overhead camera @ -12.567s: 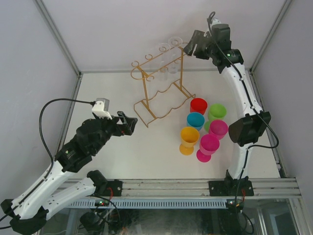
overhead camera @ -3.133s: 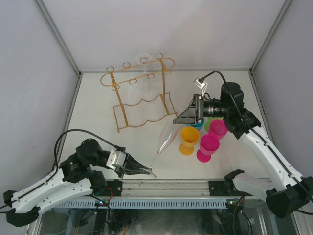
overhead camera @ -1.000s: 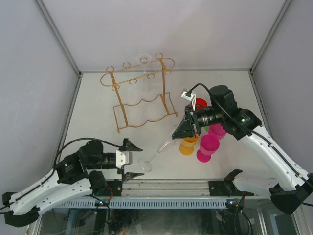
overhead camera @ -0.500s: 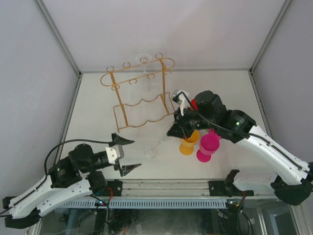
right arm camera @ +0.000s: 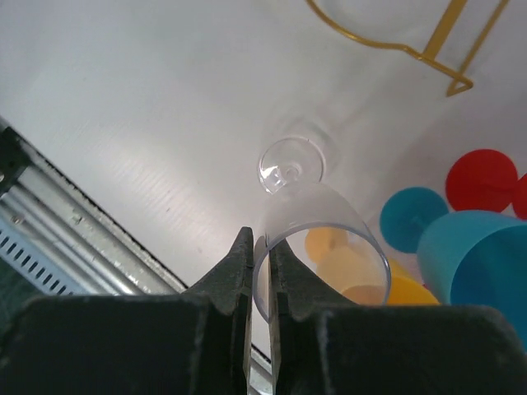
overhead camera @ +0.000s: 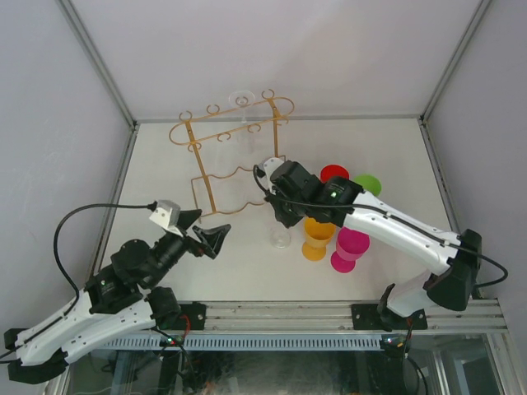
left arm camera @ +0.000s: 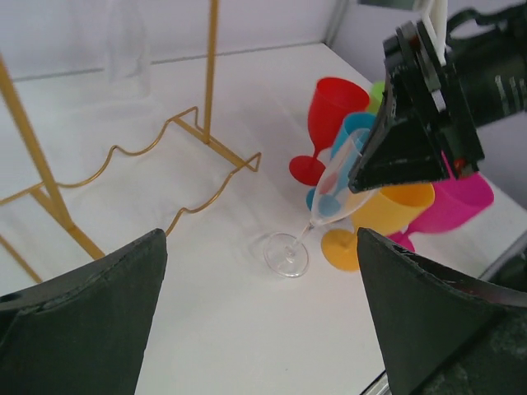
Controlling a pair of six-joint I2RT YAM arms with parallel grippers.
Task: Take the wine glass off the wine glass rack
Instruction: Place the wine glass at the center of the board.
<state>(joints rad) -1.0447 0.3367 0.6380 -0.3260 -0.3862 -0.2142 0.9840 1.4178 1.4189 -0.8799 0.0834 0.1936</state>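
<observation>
Wine glass [left arm camera: 333,188] rim clamped between right fingers [right arm camera: 237,276], clear from both wrists; left fingers [left arm camera: 90,321] apart; foot on white counter [overhead camera: 165,185], grey walls [overhead camera: 288,49].

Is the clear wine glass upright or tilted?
The wine glass is tilted: its stem slants from foot to bowl, rim pinched by the right gripper's fingers.

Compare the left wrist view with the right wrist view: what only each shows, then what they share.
Only the left wrist view: the right gripper seen from outside, pinching the tilted wine glass at its rim; the upright posts of the wine glass rack; the magenta cup; the open left gripper. Only the right wrist view: a look down into the bowl past the closed fingers, and the metal rail along the near edge. Both: the wine glass, the rack's wavy base, and the red cup, blue cup and yellow cup.
</observation>
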